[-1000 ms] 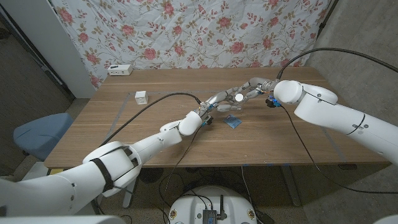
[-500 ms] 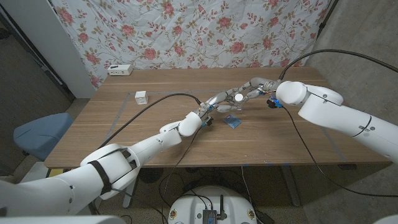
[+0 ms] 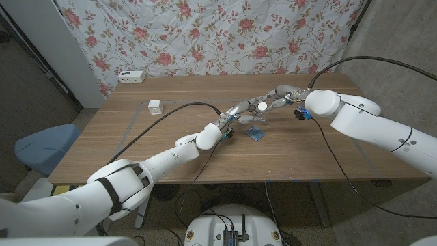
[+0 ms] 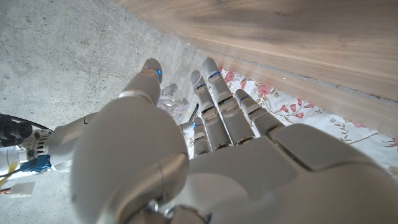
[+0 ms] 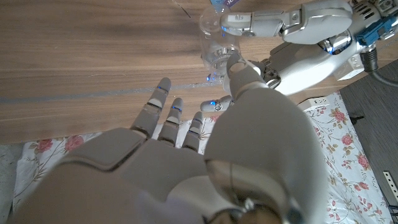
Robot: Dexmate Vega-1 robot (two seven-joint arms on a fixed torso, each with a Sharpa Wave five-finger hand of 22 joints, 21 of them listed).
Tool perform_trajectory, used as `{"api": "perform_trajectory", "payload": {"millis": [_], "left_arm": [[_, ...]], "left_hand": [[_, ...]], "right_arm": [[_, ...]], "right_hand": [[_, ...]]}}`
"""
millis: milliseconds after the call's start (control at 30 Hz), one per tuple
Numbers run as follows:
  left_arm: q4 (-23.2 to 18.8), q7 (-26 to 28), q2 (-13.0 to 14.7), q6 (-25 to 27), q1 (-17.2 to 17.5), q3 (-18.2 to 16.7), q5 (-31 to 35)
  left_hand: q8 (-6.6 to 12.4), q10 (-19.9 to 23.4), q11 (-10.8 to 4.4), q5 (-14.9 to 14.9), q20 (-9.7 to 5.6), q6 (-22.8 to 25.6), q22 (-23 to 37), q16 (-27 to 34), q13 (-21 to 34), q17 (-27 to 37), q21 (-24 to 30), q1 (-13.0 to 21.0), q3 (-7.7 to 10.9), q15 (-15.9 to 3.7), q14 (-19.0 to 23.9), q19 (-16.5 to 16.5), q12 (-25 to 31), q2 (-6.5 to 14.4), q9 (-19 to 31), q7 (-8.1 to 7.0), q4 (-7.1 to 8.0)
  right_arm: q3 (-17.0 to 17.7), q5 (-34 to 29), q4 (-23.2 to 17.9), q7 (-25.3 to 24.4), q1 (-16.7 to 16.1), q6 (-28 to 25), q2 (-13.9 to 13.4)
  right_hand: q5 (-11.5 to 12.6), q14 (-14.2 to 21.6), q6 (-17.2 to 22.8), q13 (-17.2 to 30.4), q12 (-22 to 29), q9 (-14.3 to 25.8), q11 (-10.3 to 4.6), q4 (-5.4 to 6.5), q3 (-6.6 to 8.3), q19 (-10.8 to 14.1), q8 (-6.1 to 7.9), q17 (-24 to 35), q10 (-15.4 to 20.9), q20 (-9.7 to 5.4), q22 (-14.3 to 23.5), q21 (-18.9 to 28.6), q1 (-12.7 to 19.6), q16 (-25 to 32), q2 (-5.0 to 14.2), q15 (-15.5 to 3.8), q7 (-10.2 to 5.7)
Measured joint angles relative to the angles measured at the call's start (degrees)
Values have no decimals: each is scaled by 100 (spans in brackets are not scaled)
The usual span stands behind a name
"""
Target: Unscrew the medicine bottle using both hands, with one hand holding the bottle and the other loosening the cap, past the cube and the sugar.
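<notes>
At frame centre above the bench (image 3: 171, 140), my left robot hand (image 3: 240, 111) grips the bottle (image 3: 256, 109) steady so my right robot hand (image 3: 278, 98) can pinch and twist its cap (image 3: 262, 107).

Wooden table (image 3: 171, 147), white cube (image 3: 155, 106), blue packet (image 3: 256, 134)

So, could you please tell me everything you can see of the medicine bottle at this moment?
The medicine bottle looks like clear plastic, see-through in the right wrist view, with a white round cap facing the head camera. It is held up off the wooden table, between the two hands above the table's middle. The left hand grips it from one side, and the right hand has its fingers at the cap end. Whether the cap has loosened cannot be told.
</notes>
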Motion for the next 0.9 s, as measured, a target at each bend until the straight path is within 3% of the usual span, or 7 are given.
{"api": "perform_trajectory", "payload": {"millis": [900], "left_arm": [[-212,125,93,165,51,-55,104]], "left_hand": [[0,0,0,-6,0,31,0,0,0,0,0,23,-2,0,0,0,-18,-23,0,-31,2]], "right_arm": [[372,380,-47,-261,-297,184,-177]], "right_hand": [[0,51,7,0,0,-5,88,51,-143,30,-46,0,16,31,0,0,-203,0,-111,50,53]]}}
